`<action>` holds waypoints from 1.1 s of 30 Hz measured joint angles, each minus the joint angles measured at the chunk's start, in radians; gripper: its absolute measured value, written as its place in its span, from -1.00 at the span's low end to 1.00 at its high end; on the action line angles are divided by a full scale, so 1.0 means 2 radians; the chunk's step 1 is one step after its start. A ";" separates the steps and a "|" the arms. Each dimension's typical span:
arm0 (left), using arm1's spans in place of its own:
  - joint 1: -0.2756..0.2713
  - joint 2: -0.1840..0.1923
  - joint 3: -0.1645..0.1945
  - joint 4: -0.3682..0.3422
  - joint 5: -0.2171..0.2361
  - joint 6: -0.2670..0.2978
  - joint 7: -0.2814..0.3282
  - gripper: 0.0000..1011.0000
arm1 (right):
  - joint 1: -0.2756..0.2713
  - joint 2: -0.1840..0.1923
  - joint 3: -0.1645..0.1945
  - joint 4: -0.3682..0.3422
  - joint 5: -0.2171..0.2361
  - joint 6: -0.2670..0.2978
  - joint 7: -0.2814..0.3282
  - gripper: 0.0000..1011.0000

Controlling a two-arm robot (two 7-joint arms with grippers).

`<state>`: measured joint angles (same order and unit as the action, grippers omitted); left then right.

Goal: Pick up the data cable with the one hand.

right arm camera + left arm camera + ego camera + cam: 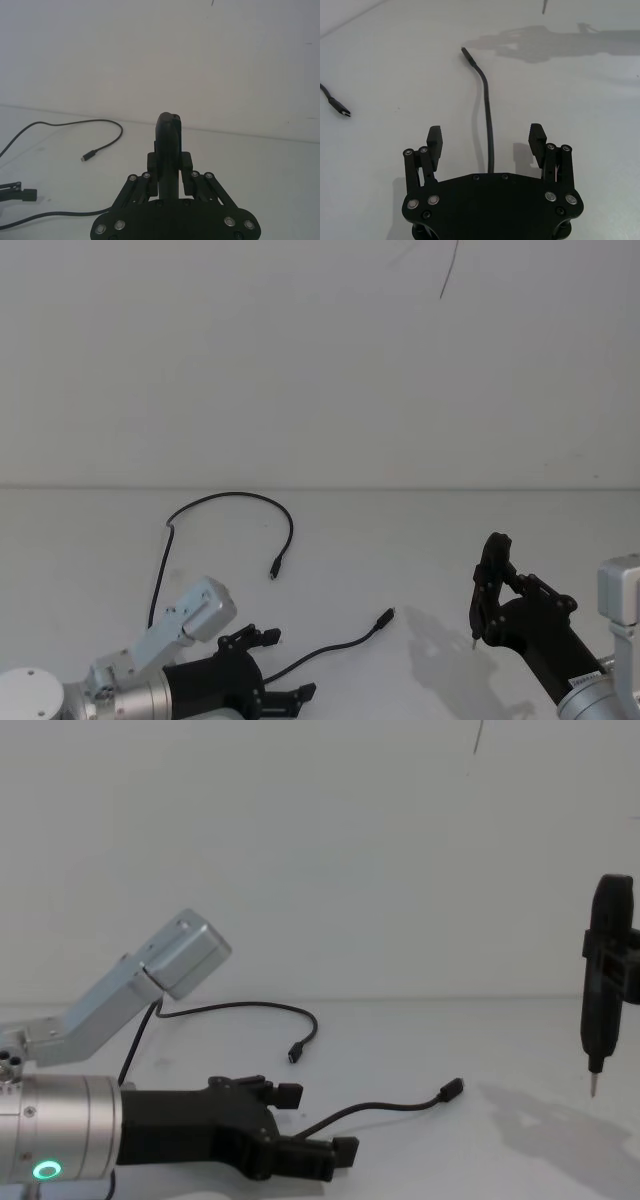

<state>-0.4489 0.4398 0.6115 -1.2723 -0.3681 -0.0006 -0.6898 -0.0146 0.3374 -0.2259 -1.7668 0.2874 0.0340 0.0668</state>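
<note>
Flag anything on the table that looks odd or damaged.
Nothing stands out. The data cable lies in loose curves on the table, one stretch running through the open left gripper; the right gripper holds a black stick tool upright.

The left arm's silver wrist lies almost level, low over the near left corner of the counter, with a green ring light lit on it. The left tool has its two fingers spread wide, pointing toward the counter's right edge. The right tool hangs raised above the near right corner, fingers clamped on a black stick held upright, tip down.
</note>
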 joint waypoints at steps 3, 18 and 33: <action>-0.004 -0.007 -0.003 0.011 -0.007 0.000 -0.001 0.98 | 0.000 0.000 0.000 0.000 0.000 0.000 0.000 -0.47; -0.025 -0.035 0.001 0.053 -0.028 0.002 -0.017 0.98 | 0.000 0.000 0.000 0.000 0.000 0.000 0.000 -0.47; -0.046 -0.058 0.019 0.082 -0.032 0.005 -0.029 0.41 | 0.000 0.000 0.000 0.000 0.000 0.000 0.000 -0.47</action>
<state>-0.5410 0.3247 0.6488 -1.1079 -0.4317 0.0093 -0.7476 -0.0146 0.3375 -0.2258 -1.7668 0.2873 0.0340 0.0668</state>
